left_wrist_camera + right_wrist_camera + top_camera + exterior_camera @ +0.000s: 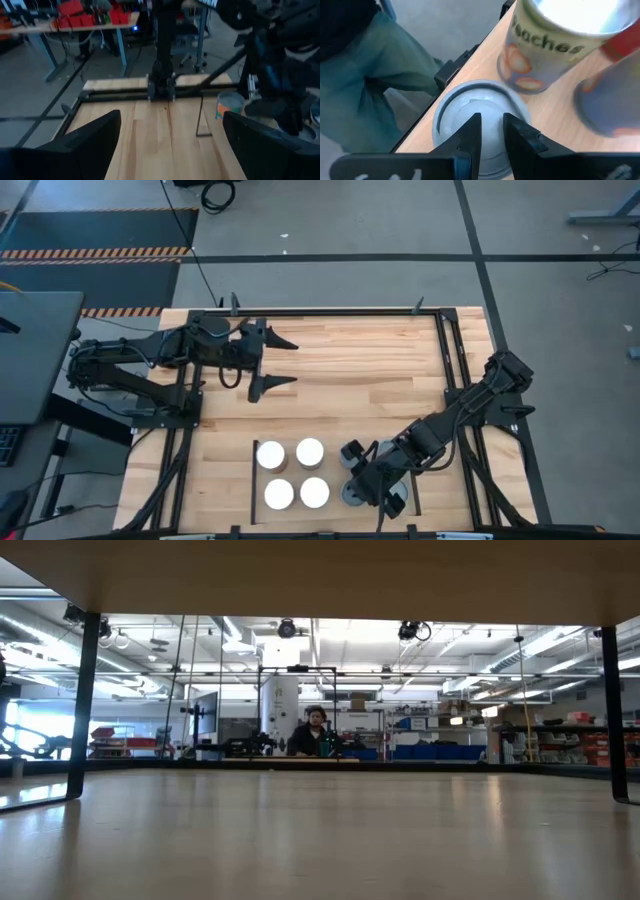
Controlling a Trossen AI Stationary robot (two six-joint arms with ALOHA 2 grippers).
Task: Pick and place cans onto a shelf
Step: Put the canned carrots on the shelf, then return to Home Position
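On the wooden desk [340, 370], four white-topped cans [293, 472] sit on the shelf [334, 472]. The right pincer [491, 131] hovers nearly closed over a grey-topped can [470, 112]. The left pincer [284, 362] waits wide open.

A seated person [315, 732] beyond the wooden tabletop [350, 360].

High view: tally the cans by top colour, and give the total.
White-topped cans: 4
Grey-topped cans: 4
Total: 8 in sight

White-topped cans [292, 471], pale-wood shelf [333, 470]
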